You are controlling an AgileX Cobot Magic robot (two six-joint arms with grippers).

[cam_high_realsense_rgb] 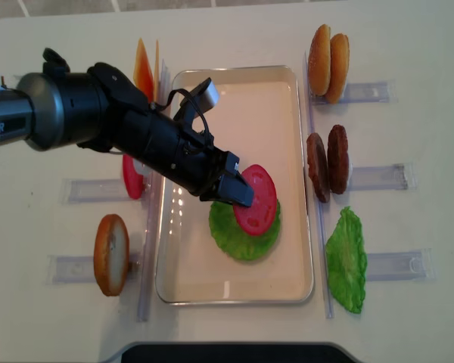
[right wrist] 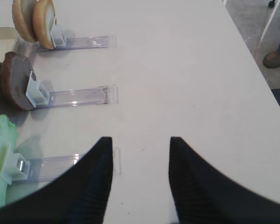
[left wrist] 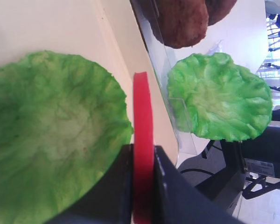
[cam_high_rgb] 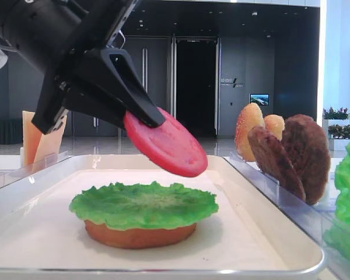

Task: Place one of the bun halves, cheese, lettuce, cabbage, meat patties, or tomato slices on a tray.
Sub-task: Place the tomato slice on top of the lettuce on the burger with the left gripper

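A pinkish-red tomato slice (cam_high_realsense_rgb: 259, 198) hangs tilted just above the lettuce (cam_high_realsense_rgb: 238, 240), with my left gripper (cam_high_realsense_rgb: 242, 195) shut on its edge. The lettuce lies on a flat bun half (cam_high_rgb: 140, 235) in the off-white tray (cam_high_realsense_rgb: 234, 289). In the left wrist view the tomato slice (left wrist: 142, 116) shows edge-on between the two black fingers, beside the lettuce (left wrist: 51, 135). My right gripper (right wrist: 141, 140) stands open over bare table to the right of the racks, with nothing between its fingers.
Clear racks flank the tray. On the right stand two domed buns (cam_high_realsense_rgb: 329, 62), two meat patties (cam_high_realsense_rgb: 327, 165) and a second lettuce leaf (cam_high_realsense_rgb: 346, 261). On the left are cheese slices (cam_high_realsense_rgb: 144, 72), another tomato slice (cam_high_realsense_rgb: 130, 180) and a bun (cam_high_realsense_rgb: 111, 253).
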